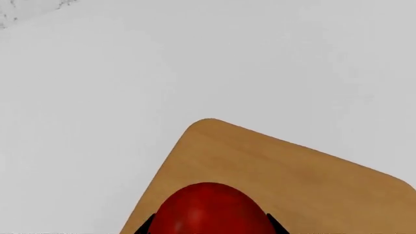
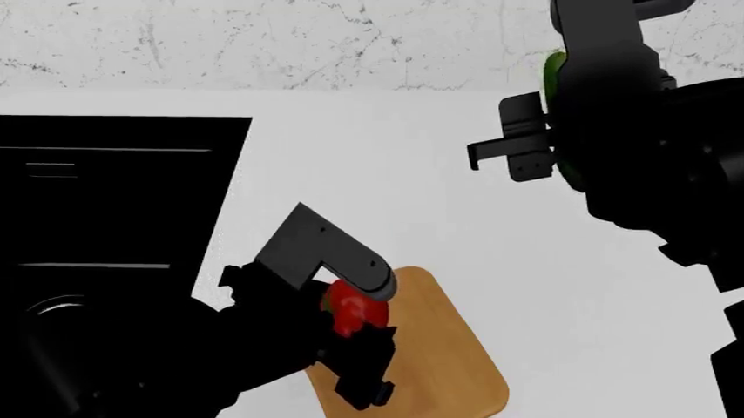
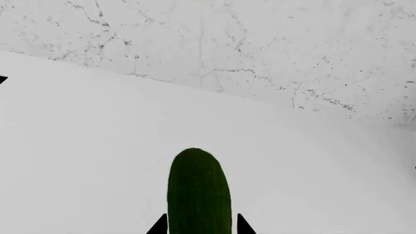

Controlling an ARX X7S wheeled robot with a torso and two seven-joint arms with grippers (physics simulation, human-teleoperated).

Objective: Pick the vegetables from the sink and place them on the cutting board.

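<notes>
My left gripper [image 1: 211,226] is shut on the glossy red tomato [image 1: 208,209], with a dark fingertip on each side of it. The tomato [image 2: 348,309] hangs over the left end of the light wooden cutting board [image 2: 459,361]; whether it touches the board [image 1: 293,180] I cannot tell. My right gripper [image 3: 200,225] is shut on the dark green cucumber [image 3: 198,192], held in the air over the white counter near the back wall. In the head view only a green edge of the cucumber [image 2: 556,68] shows behind the right arm. The black sink [image 2: 117,183] lies at the left.
White countertop [image 2: 384,174] surrounds the board and runs back to a marbled white wall [image 2: 291,43]. The bulky black right arm [image 2: 651,148] fills the upper right of the head view. The left arm [image 2: 174,357] covers the sink's near corner.
</notes>
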